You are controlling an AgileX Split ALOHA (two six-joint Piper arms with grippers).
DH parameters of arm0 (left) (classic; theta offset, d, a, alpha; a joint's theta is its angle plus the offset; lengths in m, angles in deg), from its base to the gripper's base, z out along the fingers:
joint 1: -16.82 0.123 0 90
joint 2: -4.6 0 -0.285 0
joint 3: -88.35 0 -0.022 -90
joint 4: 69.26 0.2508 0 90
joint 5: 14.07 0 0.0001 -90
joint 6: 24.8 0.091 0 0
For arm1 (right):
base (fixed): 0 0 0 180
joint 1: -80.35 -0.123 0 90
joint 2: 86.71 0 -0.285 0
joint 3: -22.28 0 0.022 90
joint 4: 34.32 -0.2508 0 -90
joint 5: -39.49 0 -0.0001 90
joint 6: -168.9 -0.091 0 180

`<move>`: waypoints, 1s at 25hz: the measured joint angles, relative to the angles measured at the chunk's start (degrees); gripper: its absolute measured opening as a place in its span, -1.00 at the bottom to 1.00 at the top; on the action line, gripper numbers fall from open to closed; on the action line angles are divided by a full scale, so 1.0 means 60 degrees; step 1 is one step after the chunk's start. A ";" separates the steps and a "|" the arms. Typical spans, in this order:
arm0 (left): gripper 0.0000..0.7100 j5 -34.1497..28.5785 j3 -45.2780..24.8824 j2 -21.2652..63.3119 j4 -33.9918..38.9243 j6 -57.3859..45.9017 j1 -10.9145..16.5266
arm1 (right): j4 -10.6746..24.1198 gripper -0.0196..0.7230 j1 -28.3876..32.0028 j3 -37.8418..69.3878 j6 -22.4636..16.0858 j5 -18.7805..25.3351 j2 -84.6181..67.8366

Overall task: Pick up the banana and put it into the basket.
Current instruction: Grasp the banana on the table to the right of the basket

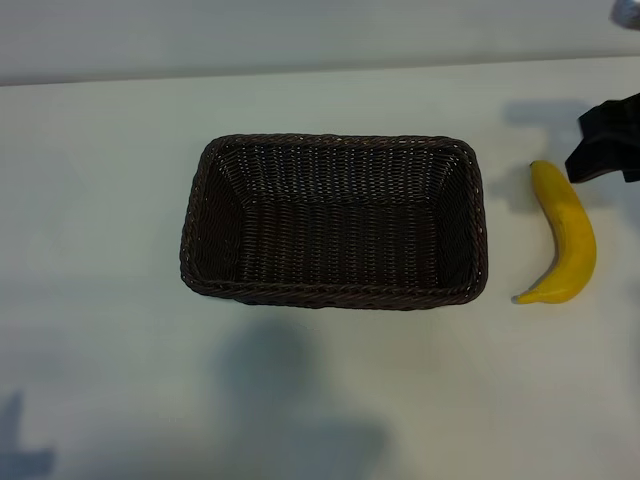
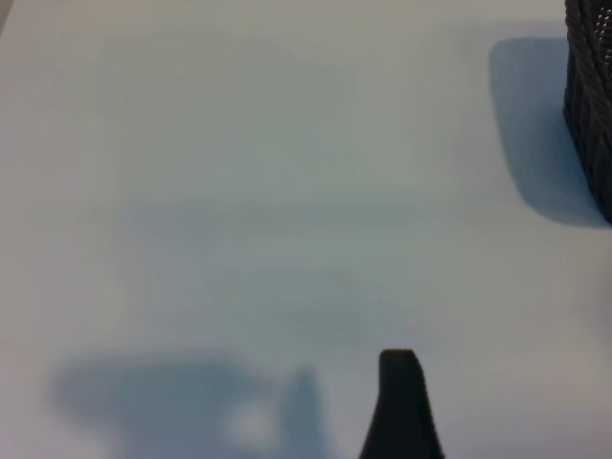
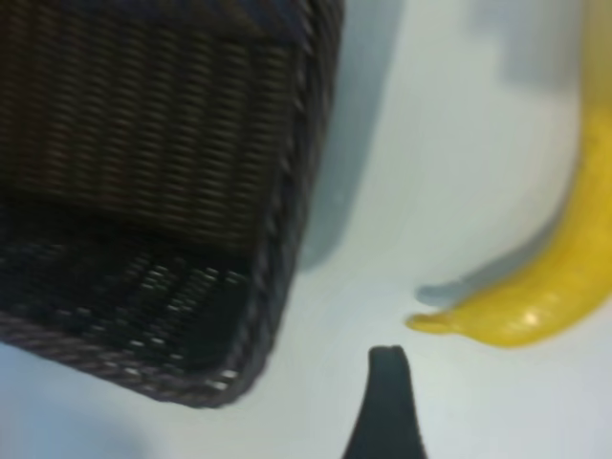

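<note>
Yellow banana [image 1: 568, 236] is lying on table [image 1: 100, 200] just beside basket [image 1: 335, 220], untouched. Right gripper [image 1: 606, 140] is hovering w/ fingers spread, empty. Risk: closing near the curved end, fruit slipping out.

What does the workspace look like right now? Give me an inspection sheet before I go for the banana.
Surface: white table, bare apart from the job's things and arm shadows.
Banana: lying flat on the table, right of the basket, apart from it, not gripped.
Basket: upright, mid-table, nothing inside.
Clutter: nothing seen.
Right gripper: at the exterior view's right edge, beside the banana's far end, open, holding nothing; one fingertip shows in the right wrist view.
Left gripper: over bare table left of the basket, open, holding nothing.
Cables: nothing seen.
Surroundings: pale wall strip behind the table.
</note>
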 joint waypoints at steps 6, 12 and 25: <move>0.57 0.0000 0.0000 0.0000 0.0000 0.0000 0.0000 | 0.2614 0.63 -0.1009 -0.0486 -0.2712 0.0119 0.0514; 0.57 0.0000 0.0000 0.0000 0.0000 0.0000 0.0000 | 0.3022 0.63 -0.1084 -0.0579 -0.3416 0.0045 0.1320; 0.57 0.0000 0.0000 0.0000 0.0000 -0.0022 0.0000 | 0.3139 0.63 -0.1084 -0.0579 -0.3355 -0.0918 0.2661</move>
